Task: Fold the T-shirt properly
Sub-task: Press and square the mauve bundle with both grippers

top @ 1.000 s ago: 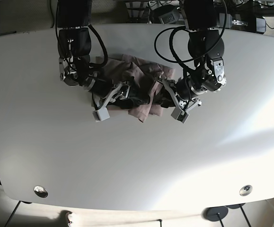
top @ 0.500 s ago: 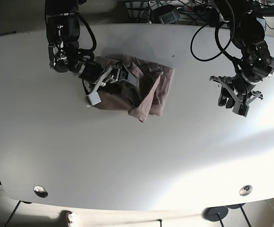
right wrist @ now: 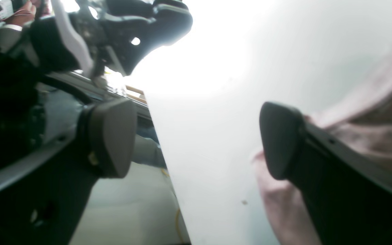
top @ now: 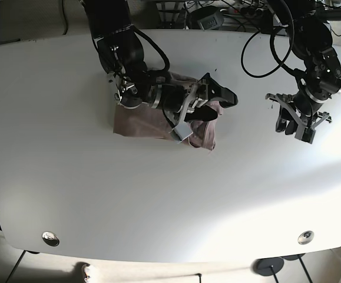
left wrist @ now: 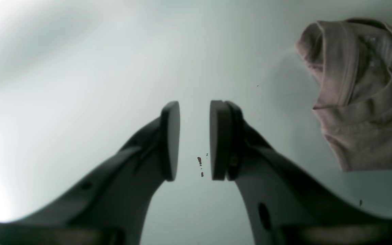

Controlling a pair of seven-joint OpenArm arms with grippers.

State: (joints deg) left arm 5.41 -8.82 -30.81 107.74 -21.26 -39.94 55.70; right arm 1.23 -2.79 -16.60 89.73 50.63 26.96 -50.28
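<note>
The pinkish T-shirt (top: pixel 136 122) lies bunched in a rough rectangle at the back middle of the white table (top: pixel 158 194). My right gripper (top: pixel 204 113) reaches across its right end and stands open. In the right wrist view one finger (right wrist: pixel 284 143) hangs over the T-shirt's (right wrist: pixel 379 98) fabric and the other sits out past the table's edge; nothing is between them. My left gripper (top: pixel 297 127) hovers over bare table far to the right, well apart from the cloth. In the left wrist view the gripper (left wrist: pixel 194 139) has a narrow empty gap, with the T-shirt (left wrist: pixel 359 95) at the upper right.
Cables and dark equipment (top: pixel 217 15) crowd the table's far edge. Two round metal fittings (top: pixel 50 238) (top: pixel 305 237) sit near the front corners. Small reddish specks (left wrist: pixel 200 160) mark the table under the left gripper.
My right arm has swung across the T-shirt toward the view's right, and the cloth looks more compact. The left arm pulled away to the right a second ago and is still moving.
</note>
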